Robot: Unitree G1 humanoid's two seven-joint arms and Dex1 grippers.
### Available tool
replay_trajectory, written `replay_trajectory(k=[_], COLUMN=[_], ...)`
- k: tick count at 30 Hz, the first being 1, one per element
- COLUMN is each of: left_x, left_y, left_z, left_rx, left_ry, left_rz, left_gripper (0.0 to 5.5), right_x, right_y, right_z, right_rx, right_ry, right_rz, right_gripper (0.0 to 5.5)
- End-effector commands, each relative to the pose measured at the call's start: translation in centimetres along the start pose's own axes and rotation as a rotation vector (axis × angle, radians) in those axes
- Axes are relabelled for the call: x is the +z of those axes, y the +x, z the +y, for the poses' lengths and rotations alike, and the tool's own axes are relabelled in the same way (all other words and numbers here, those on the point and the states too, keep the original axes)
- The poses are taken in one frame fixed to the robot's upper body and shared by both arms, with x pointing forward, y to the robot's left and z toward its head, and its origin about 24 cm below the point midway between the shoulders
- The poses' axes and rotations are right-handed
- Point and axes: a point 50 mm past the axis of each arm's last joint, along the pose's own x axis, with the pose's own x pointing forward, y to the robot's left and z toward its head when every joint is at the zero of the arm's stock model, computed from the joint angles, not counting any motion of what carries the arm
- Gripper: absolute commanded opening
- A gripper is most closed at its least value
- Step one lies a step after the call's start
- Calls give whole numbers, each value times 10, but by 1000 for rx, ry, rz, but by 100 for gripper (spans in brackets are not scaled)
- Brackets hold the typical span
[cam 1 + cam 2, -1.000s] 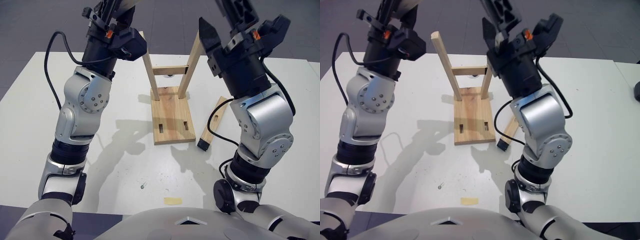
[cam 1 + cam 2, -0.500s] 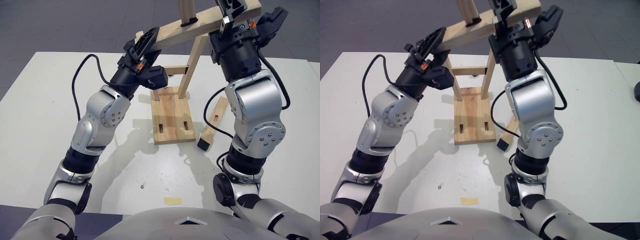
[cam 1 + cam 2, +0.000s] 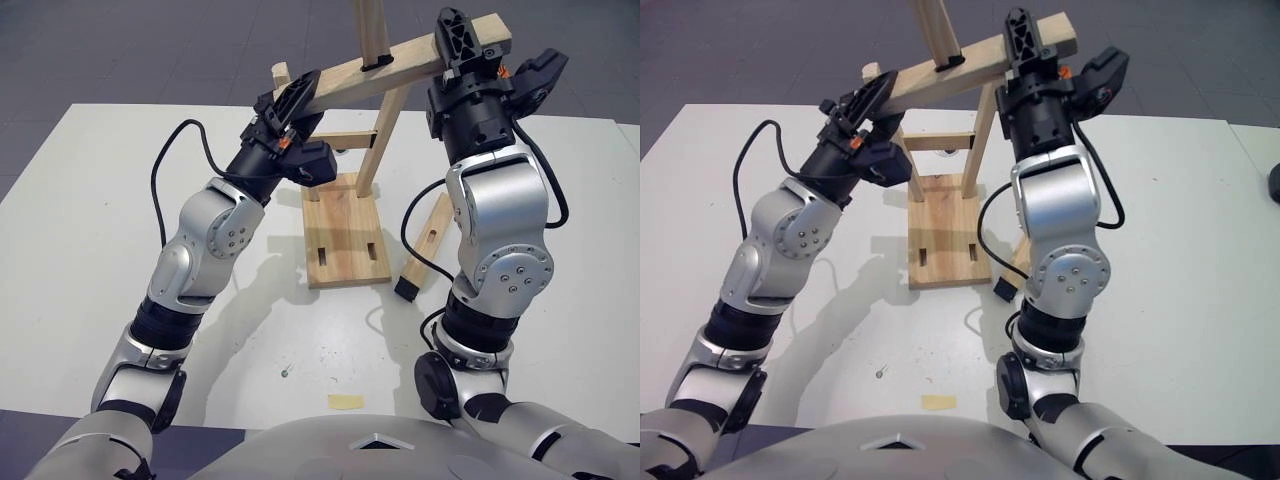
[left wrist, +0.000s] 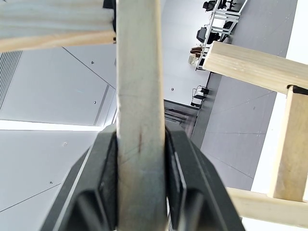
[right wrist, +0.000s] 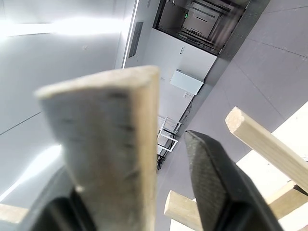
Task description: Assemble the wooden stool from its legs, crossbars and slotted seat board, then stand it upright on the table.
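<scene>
On the white table (image 3: 120, 200) your seat board (image 3: 345, 225) has two legs (image 3: 385, 130) in and two slots (image 3: 322, 252) open, while your left gripper (image 3: 290, 103) squeezes another leg (image 3: 400, 62) up high, and your right gripper (image 3: 462, 48) is at that leg too, but I can't tell its hold.

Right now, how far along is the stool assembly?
Done: two legs joined by a crossbar stand in the seat board. In hand: left gripper clamps a third leg bearing a second crossbar, right gripper at its other end. Left: the loose leg on the table, empty near slots, standing it upright.

The leg (image 3: 400, 62) and seat board (image 3: 346, 225) are pale wood, the table (image 3: 80, 200) white.
</scene>
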Motion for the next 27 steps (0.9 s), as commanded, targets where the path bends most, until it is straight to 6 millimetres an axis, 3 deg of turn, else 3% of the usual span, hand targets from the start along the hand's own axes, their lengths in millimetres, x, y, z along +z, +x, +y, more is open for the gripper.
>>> replay_trajectory(k=[1, 3, 5, 15, 23, 27], left_x=[-1, -1, -1, -9, -19, -35], left_y=[1, 1, 0, -5, -31, -46], left_z=[0, -3, -5, -2, 27, 28], left_rx=[-9, -29, -47, -23, 142, 140], left_ry=[41, 54, 55, 31, -130, -168], left_rz=[-8, -14, -16, 25, 27, 107], left_gripper=[104, 104, 155, 316, 455, 518], right_x=[5, 6, 7, 14, 70, 79], right_y=[1, 2, 2, 1, -14, -33], right_z=[-6, -7, -8, -15, -42, -51], right_rx=[-65, -78, -91, -129, -170, -152], right_ry=[-6, -2, 2, -30, -307, -387], right_rz=[-47, -62, -73, -112, -266, -210], right_gripper=[162, 136, 109, 102, 101, 101])
